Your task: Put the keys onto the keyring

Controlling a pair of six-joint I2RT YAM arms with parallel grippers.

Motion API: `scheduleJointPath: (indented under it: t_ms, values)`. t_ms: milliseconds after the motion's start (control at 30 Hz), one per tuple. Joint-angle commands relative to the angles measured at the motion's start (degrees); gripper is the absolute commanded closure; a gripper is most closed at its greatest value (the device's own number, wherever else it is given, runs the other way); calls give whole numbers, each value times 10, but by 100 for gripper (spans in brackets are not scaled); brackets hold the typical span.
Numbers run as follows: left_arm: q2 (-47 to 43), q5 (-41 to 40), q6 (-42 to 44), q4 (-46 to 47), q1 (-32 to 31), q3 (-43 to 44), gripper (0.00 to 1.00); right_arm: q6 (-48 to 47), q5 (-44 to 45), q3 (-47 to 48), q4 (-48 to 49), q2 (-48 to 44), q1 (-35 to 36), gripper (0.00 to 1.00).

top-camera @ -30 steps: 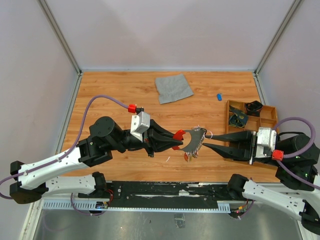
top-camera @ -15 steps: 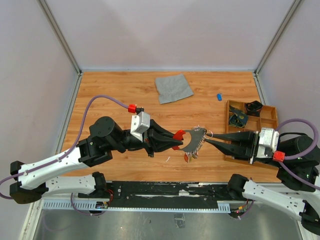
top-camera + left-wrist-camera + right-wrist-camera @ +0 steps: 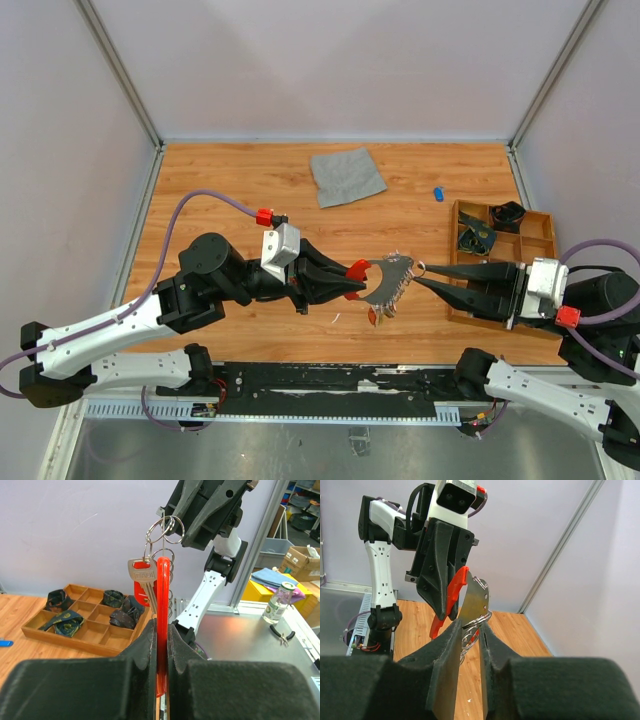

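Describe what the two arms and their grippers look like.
The left arm and right arm have white links and black joints. Each carries a silver wrist block, a red fitting and a looping purple cable. The left gripper and right gripper end in black tapered fingers.

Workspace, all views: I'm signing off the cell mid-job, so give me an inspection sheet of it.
Surface: wooden table, no spill seen.
Job's things: red keyring held between the arms; keys and small rings bunched beside it.
Clutter: grey cloth, blue bit, tray holding dark items.
Claws: left claw shut on keyring; right claw at the small rings, grip unclear.
Cables: purple cables loop over both arms; no snag seen.
Surroundings: pale walls; bottle on a bench outside.
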Motion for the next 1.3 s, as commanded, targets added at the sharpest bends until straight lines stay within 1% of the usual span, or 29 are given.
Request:
scheduleJointPath:
  t_ms: [0,133,267,400,767,833,933,1167,1267]
  values:
    - [-4,2,2,19,1,11,99,-11,3,17,9,0,-3,79]
    - [-4,1,1,17,0,11,99,-11,-3,17,10,2,-3,78]
    - [-4,2,2,17,0,11,99,-14,-22,26,0,8,-3,72]
    - [-2,3,2,18,1,11,99,-19,-37,37,-25,18,-3,69]
    - [-2,1,0,19,1,11,100,-23,-57,46,-48,26,-3,64]
    - [-1,2,-1,19,1,12,99,-25,-61,51,-58,29,-3,66]
    - [1,3,0,19,1,13,99,-30,-65,57,-68,31,-3,70]
    - [6,5,1,18,1,18,100,-59,-56,68,-84,37,-3,75]
    - [9,6,0,18,0,20,99,-79,-49,69,-93,41,-3,80]
